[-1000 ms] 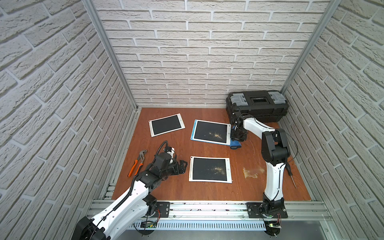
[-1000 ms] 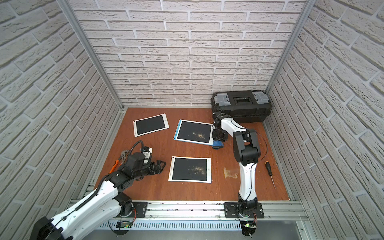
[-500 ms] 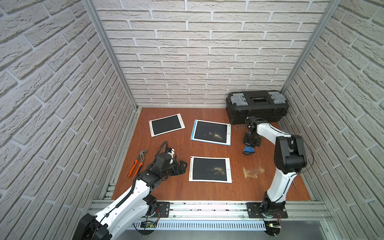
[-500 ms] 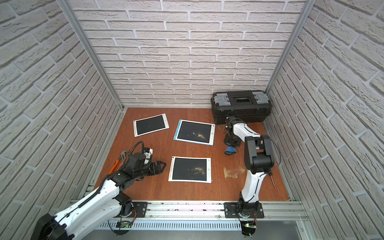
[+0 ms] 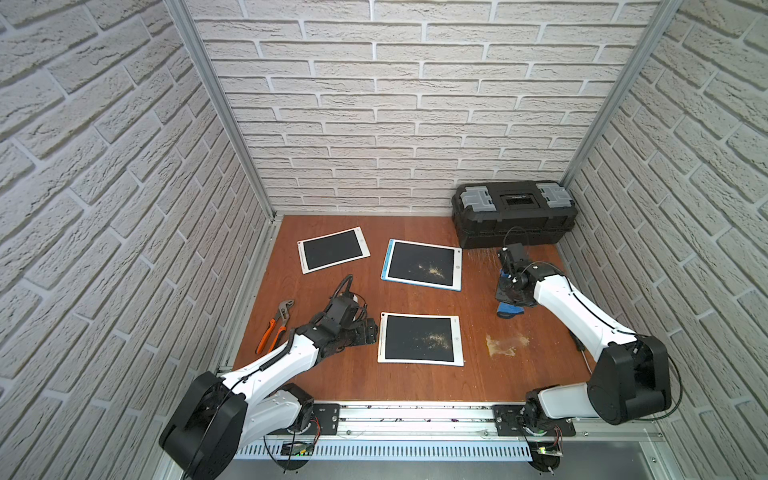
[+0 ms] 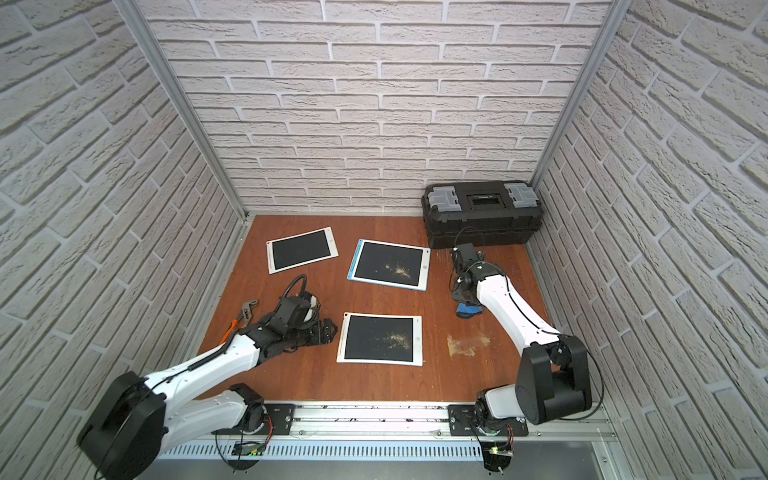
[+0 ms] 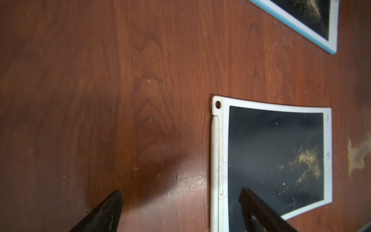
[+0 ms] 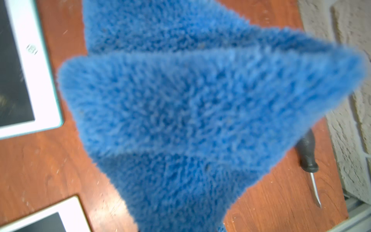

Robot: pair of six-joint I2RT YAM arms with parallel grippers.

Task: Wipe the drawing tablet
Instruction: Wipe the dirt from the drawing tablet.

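Left arm: the left end effector [image 7: 181, 190] sits low with its jaws spread wide and nothing in them; one finger [image 7: 259, 209] hangs over the dark screen of the near tablet, the other over bare wood, a stance that looks meant to steady the frame for wiping
Nearest target: the near tablet [image 5: 419, 337], white-framed, lies flat on the tabletop [image 5: 415, 382] closest to the rail; tan crumbs [image 7: 307, 160] are scattered on its screen, so it is not yet wiped
Near clutter: a pale smear [image 5: 505, 345] marks the wood just beside that tablet on the right arm's side; orange-handled pliers [image 5: 276, 322] lie past the left arm, well apart from every tablet; a screwdriver [image 8: 307, 152] lies by the side wall, out of any likely sweep
Right arm: the right end effector [image 5: 510, 300] is clamped on a blue microfibre cloth [image 8: 190, 112], which hangs bunched and clear of the wood, over neither dusty screen; carried high, I judge, so it can drape onto a screen
Middle: the blue-edged tablet [image 5: 422, 264] also carries crumbs and lies near the cloth, nothing between them
Far: the far tablet [image 5: 333, 249], set askew, looks clean
Back wall: a closed black toolbox [image 5: 513, 212] stands near the right wrist, limiting room to draw back
Which tablet: cannot tell; either dusty one fits
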